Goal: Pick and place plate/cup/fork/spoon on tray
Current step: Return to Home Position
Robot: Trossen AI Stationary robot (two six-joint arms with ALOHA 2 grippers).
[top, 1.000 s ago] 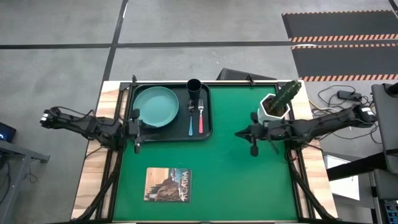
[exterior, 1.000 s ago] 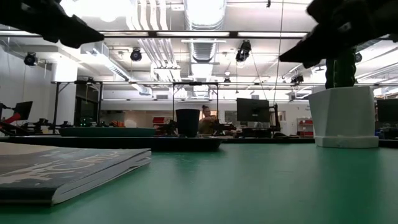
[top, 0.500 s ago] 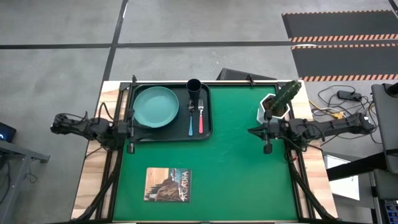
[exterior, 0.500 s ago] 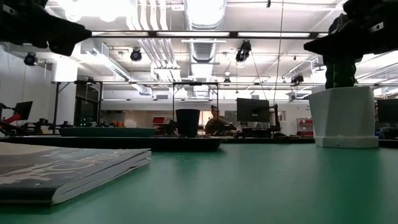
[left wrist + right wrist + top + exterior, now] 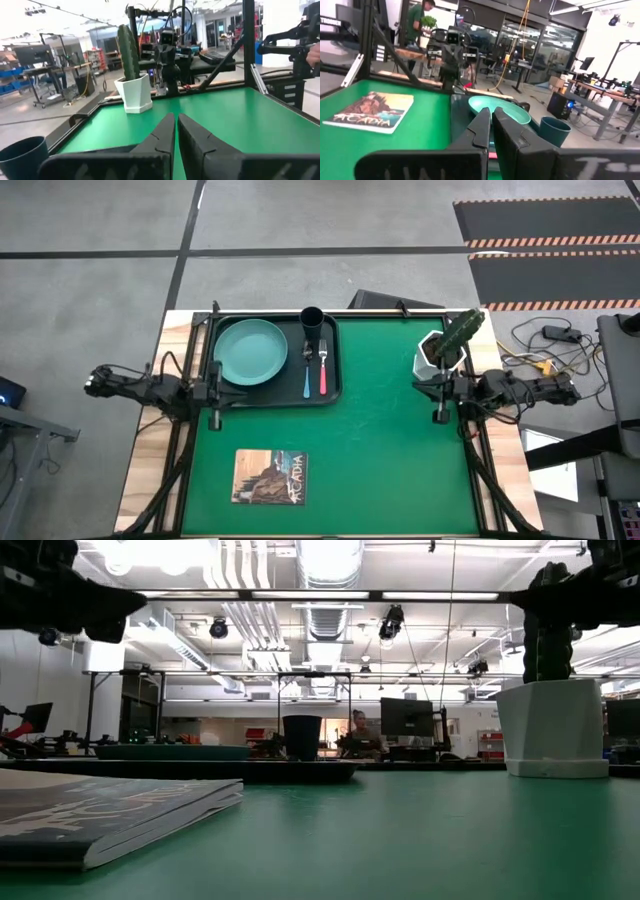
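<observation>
The black tray (image 5: 290, 388) lies at the far left of the green mat. On it rest the teal plate (image 5: 250, 352), the dark cup (image 5: 312, 320), standing upright, the blue-handled spoon (image 5: 307, 375) and the red-handled fork (image 5: 323, 370). My left gripper (image 5: 222, 388) hovers at the tray's left rim, shut and empty, its fingers (image 5: 175, 120) pointing toward the table's right. My right gripper (image 5: 420, 386) hovers near the white pot, shut and empty, pointing toward the tray (image 5: 491, 114).
A white pot with a cactus (image 5: 445, 348) stands at the far right, close to my right arm. A book (image 5: 270, 477) lies near the front left of the mat (image 5: 390, 470). People move in the room behind the table (image 5: 358, 732).
My right gripper has drawn back toward the table's right edge, from just left of the pot to beside it. My left arm has stayed in about the same spot, at the tray's left rim. The things on the tray have stayed put.
</observation>
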